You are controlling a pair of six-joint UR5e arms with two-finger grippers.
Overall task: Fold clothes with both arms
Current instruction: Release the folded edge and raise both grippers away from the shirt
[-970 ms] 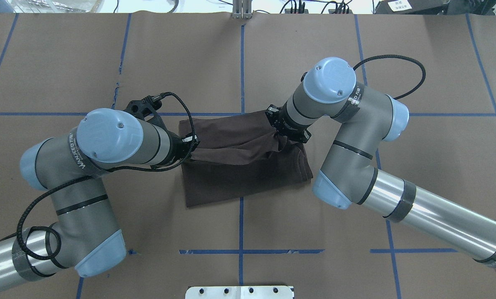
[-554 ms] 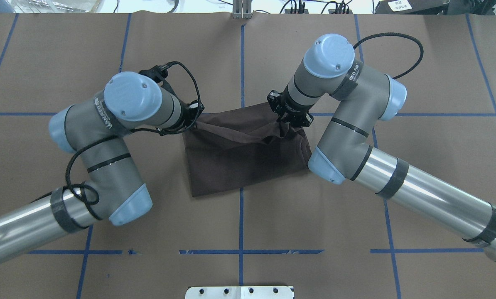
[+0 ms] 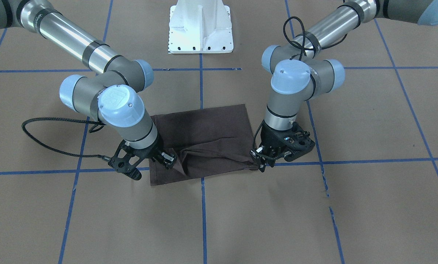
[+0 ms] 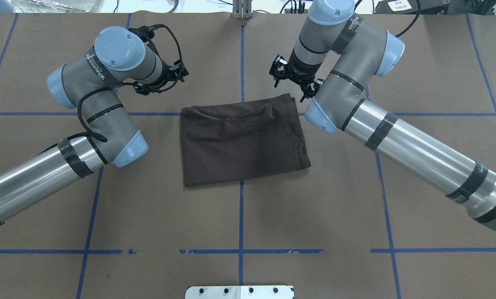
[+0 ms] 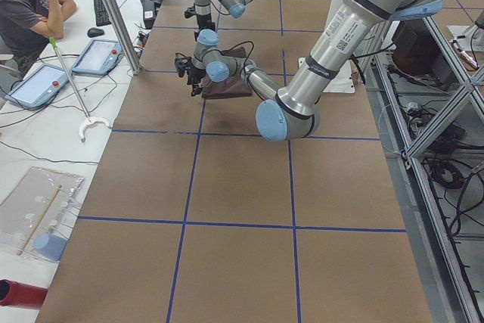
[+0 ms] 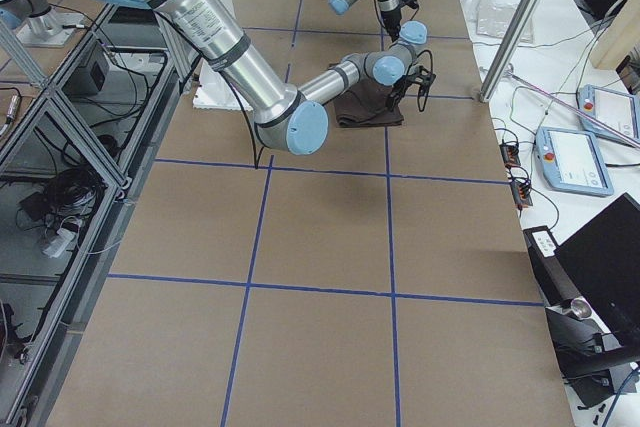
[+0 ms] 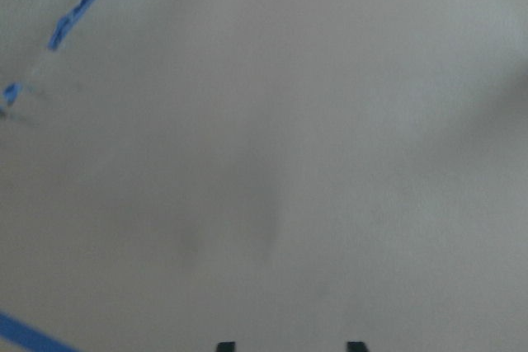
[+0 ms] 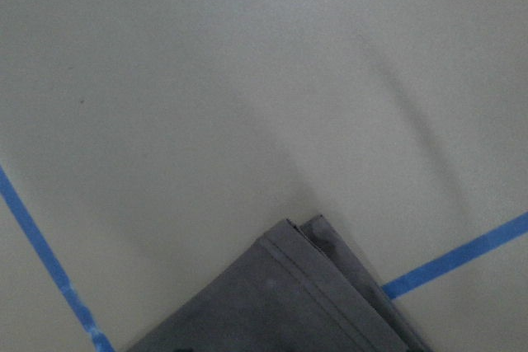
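Left claw (image 4: 177, 77) hangs over bare tabletop (image 4: 239, 224), tips apart, holding nothing. The folded T-shirt (image 4: 239, 145) lies flat mid-tabletop. Right claw (image 4: 293, 85), just beyond the shirt's far corner, looks open, though it is poorly seen.

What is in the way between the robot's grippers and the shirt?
Nothing that shows. In the overhead view the left gripper and the right gripper hang just past the T-shirt's far edge, with only bare table paper between.
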